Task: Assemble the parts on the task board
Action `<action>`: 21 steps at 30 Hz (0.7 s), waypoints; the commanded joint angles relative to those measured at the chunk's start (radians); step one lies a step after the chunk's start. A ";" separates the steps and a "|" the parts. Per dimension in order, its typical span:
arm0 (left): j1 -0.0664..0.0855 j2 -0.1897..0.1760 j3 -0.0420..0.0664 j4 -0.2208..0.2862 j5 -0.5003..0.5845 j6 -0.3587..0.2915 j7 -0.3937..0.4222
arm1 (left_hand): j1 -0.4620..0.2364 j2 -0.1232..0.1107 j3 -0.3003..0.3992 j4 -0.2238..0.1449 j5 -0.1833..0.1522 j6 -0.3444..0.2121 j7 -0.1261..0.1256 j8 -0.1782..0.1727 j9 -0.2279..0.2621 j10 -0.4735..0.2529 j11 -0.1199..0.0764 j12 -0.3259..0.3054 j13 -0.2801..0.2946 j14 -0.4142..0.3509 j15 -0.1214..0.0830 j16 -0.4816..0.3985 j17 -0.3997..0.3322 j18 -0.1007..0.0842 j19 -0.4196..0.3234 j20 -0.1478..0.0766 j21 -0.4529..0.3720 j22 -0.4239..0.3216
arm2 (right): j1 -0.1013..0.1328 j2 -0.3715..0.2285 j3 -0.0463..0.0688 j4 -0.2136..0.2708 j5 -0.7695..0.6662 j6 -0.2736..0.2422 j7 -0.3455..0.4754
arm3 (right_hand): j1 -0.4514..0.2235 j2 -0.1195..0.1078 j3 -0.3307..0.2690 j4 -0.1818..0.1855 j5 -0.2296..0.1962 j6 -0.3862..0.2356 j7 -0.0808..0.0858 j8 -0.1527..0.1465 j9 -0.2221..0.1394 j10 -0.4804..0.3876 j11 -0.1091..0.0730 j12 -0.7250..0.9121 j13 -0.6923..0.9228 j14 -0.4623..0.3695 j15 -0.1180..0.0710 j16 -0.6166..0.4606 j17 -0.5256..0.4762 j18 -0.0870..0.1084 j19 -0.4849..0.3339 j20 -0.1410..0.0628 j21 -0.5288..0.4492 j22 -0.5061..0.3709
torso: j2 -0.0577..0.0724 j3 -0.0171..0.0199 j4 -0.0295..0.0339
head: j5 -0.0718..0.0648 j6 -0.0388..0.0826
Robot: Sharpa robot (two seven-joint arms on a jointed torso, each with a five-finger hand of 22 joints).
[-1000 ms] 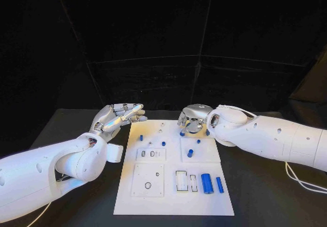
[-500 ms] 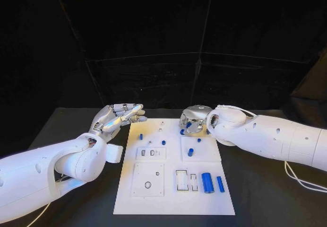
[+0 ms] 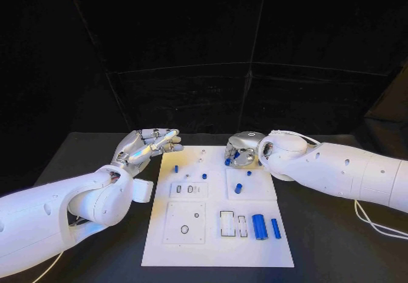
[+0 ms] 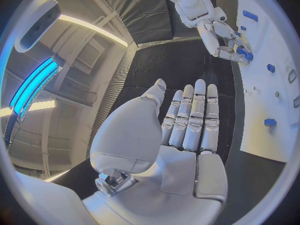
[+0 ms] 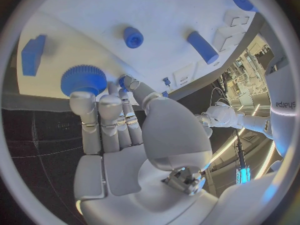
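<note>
Two hands flank the far end of the board (image 3: 217, 247), and only the right hand (image 3: 240, 151) is at work there: it hangs palm-down over the board's far right corner, its fingertips (image 5: 125, 81) at a blue ribbed knob (image 5: 83, 79) and a small blue piece beside it. Whether they already pinch anything I cannot tell; they touch or nearly touch, curled rather than spread. The left hand (image 3: 149, 147) hovers off the board's far left edge over the bench (image 3: 94, 154), fingers straight and together, palm bare, holding nothing. The relation that matters is this: the knob lies right under the right hand's fingertips, at the far edge, while the seats and other parts lie nearer the robot. A short peg (image 3: 237, 190) sits in mid-board, standing upright, and two long cylinders (image 3: 266, 227) lie side by side near the front right, pointing front to back. The right hand is plainly the nearer one, so I judge that the coming move falls to it, drawing toward the robot.
</note>
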 commanded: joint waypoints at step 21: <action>0.001 -0.003 0.001 0.000 -0.006 0.021 0.001 | 0.002 -0.002 0.000 -0.008 0.006 -0.002 0.005 -0.007 -0.001 -0.005 0.007 -0.008 -0.001 -0.005 0.006 -0.005 0.001 0.006 0.006 -0.002 -0.002 -0.002 | 0.002 0.000 0.000 0.005 0.046 -0.042 0.017 | -0.026 0.004 0.053 0.032 0.017 0.039 -0.006 0.005 0.002 0.039 -0.007 0.004 0.000 0.017 -0.002 0.072 0.059 -0.018 0.017 -0.003 0.054 0.069 | 0.012 0.0017 0.0016 | 0.004 0.000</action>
